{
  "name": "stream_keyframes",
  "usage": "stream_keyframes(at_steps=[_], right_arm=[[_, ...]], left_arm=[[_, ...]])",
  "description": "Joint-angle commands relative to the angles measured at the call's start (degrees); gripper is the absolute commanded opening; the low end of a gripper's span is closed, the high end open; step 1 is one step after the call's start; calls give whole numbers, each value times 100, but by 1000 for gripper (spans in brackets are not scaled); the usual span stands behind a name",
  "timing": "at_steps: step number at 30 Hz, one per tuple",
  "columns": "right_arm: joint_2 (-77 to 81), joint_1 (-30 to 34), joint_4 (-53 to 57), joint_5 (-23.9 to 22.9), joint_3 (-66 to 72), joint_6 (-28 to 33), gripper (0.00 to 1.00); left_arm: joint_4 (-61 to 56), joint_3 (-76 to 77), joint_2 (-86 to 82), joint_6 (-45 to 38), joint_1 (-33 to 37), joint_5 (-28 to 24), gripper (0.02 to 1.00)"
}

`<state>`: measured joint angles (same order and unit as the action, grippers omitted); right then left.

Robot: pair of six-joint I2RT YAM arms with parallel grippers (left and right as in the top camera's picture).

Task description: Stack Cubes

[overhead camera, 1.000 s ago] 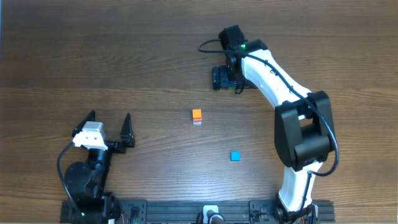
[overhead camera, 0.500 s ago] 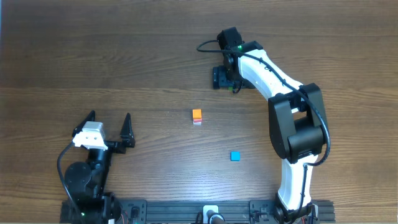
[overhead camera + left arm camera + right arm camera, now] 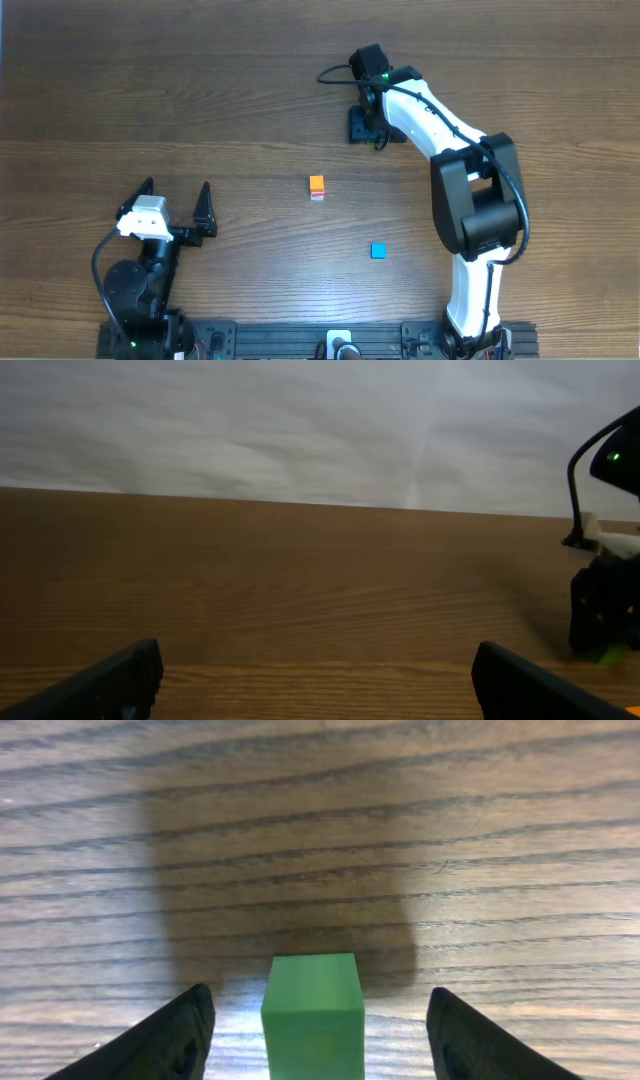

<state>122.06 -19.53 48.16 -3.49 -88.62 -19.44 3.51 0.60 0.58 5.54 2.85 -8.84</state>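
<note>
The right claw [image 3: 318,1018] was partly open and closing astride the green cube [image 3: 312,1002] on the tabletop [image 3: 420,810], well apart from the orange cube [image 3: 316,183] and blue cube [image 3: 377,250], while the left claw [image 3: 177,188] gaped wide.

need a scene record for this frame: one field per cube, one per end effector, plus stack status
green cube: on the table, between the right end effector's fingers, gaps on both sides
right end effector: partly open, closing, around the green cube, far from the bases
left end effector: open, empty, near its own base
orange cube: mid-table, apart from both end effectors
blue cube: alone, nearer the bases
stack status: green and blue unstacked
</note>
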Motion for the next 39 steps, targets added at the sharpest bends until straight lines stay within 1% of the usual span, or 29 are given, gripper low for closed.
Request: stream_keyframes(at_steps=[1,3,5,9,13,16,20,27,29,32,34,35,39], right_arm=[[173,26,4,-90,-122,-24,584],[170,26,-2,-92,-122,-24,546],[170,26,-4,-92,-122,-24,487],[170,26,-2,-90,-122,-24,340],[170,26,-4,-90,-122,-24,297],[170,26,-31,-87,-122,-26,235],[164,26,-13,-85,-151,-37,209],[61,-90,638,-85,-660,-131,150],[0,-173,909,-87,-909,-131,123],[-219,-455,1585,-85,-1491,-136,53],[-369,-669,1904,-85,-1720,-208,45],[-540,-920,2151,-72,-1838,-354,42],[-846,-1460,2455,-61,-1840,-721,18]], left_arm=[[2,-26,-42,-83,-28,-55,1000],[2,-26,-42,-83,-28,-55,1000],[2,-26,-42,-83,-28,-55,1000],[2,-26,-42,-83,-28,-55,1000],[2,-26,-42,-83,-28,-55,1000],[2,-26,-42,-83,-28,-55,1000],[2,-26,-42,-83,-28,-55,1000],[2,-26,-42,-83,-28,-55,1000],[2,-26,-42,-83,-28,-55,998],[2,-26,-42,-83,-28,-55,1000],[2,-26,-42,-83,-28,-55,1000],[2,-26,-42,-83,-28,-55,1000],[2,-26,-42,-83,-28,-55,1000]])
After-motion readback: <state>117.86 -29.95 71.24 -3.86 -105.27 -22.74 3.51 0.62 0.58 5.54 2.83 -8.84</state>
